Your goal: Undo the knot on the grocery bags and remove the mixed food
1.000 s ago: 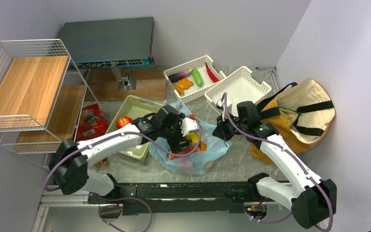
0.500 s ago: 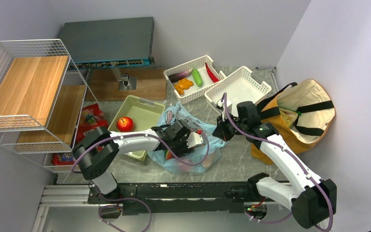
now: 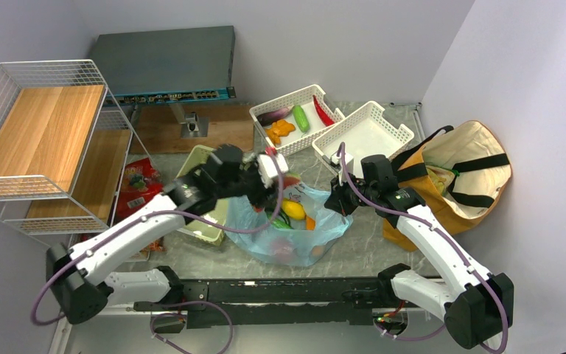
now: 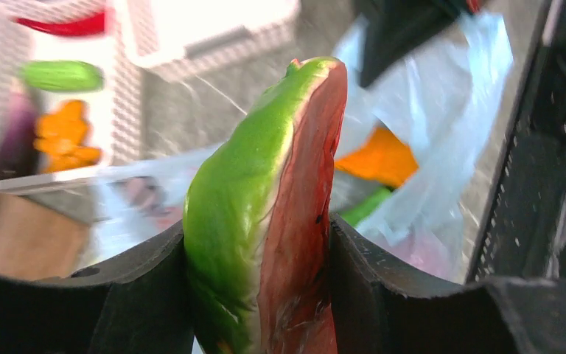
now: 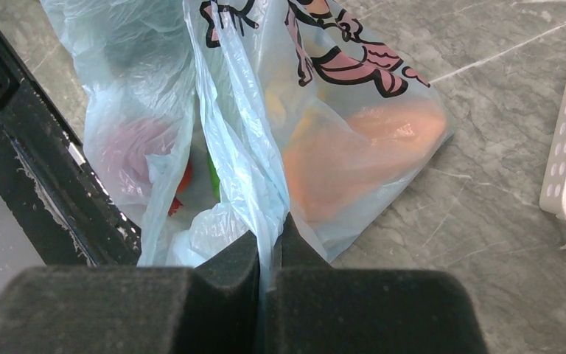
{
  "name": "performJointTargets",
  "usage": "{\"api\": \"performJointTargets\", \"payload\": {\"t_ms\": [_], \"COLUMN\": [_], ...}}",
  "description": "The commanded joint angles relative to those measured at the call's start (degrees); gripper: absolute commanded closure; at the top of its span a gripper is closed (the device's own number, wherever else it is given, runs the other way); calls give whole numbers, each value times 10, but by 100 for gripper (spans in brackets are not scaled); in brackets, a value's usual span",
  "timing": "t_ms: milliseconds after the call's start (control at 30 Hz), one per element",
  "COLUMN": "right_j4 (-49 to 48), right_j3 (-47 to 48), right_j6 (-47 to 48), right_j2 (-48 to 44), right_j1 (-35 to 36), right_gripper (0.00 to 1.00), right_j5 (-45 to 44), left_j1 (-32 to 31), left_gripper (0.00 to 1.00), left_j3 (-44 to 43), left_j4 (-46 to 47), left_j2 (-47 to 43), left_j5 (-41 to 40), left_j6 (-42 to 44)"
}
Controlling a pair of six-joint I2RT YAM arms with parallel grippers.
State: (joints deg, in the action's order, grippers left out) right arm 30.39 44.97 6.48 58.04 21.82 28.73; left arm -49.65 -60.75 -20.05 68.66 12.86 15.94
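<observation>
Evidently unloading is under way: the watermelon slice (image 4: 265, 214), clamped by its flat sides in the half-closed left gripper (image 3: 269, 175), hangs above the open blue bag (image 3: 323, 225) near the table's front edge, while the right gripper (image 5: 269, 254) is pinched tight on a fold of the bag's rim. Next, I judge, the slice must go to the pale green basket (image 3: 200, 153) toward the left edge, mostly covered by the left arm, and be released; a mango (image 3: 292, 210) and carrot (image 3: 309, 222) wait in the bag.
</observation>
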Motion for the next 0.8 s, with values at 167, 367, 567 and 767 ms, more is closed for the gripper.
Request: {"api": "performJointTargets", "payload": {"t_ms": [167, 367, 567, 767], "right_j4": [-4, 2, 13, 16], "right_j3": [26, 37, 46, 55], "right_j6": [1, 9, 22, 26], "right_j2": [-27, -21, -21, -36], "right_j1": [1, 1, 1, 1], "right_gripper": [100, 100, 100, 100], "right_j5": [-6, -1, -4, -10], "left_j1": [289, 406, 418, 449], "left_gripper": [62, 56, 5, 1], "left_j3": [-21, 56, 59, 62], "left_j4": [-64, -48, -38, -47], "left_j2": [-29, 51, 114, -21], "left_j5": [6, 13, -25, 149], "left_j6": [42, 88, 82, 140]}}
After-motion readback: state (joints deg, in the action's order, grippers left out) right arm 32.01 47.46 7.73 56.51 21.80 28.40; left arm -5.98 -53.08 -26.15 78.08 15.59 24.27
